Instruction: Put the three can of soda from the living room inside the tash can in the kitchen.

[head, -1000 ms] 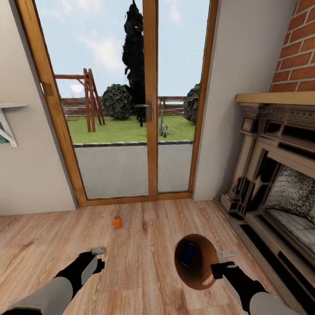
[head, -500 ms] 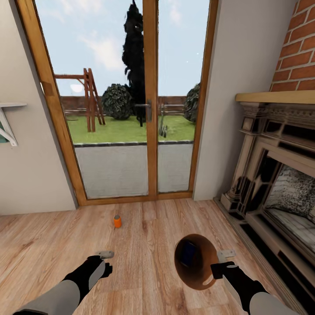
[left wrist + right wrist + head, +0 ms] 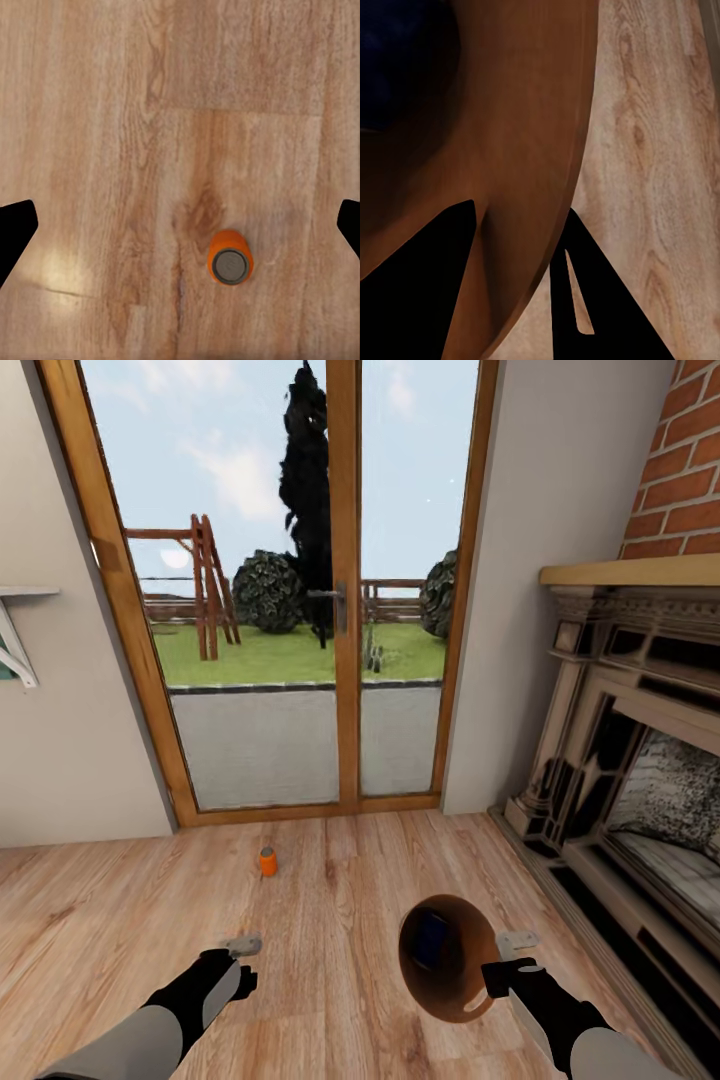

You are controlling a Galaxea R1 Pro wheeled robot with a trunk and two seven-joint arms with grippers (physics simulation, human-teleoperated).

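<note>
An orange can (image 3: 267,860) is standing upright on the plank floor (image 3: 330,1000), at about 1 o'clock from the left gripper (image 3: 243,945) and well apart from it; those jaws are spread wide, holding nothing. The right gripper (image 3: 518,940) is pinching the rim of the bin (image 3: 460,985), one finger inside, one outside. A blue can (image 3: 432,940) is lying inside the bin.

Counted: one orange can, one blue can, one bin.

The orange can is probably light, rigid and smooth, likely to tip if nudged. Gripping across its sides at mid-height looks safest.
</note>
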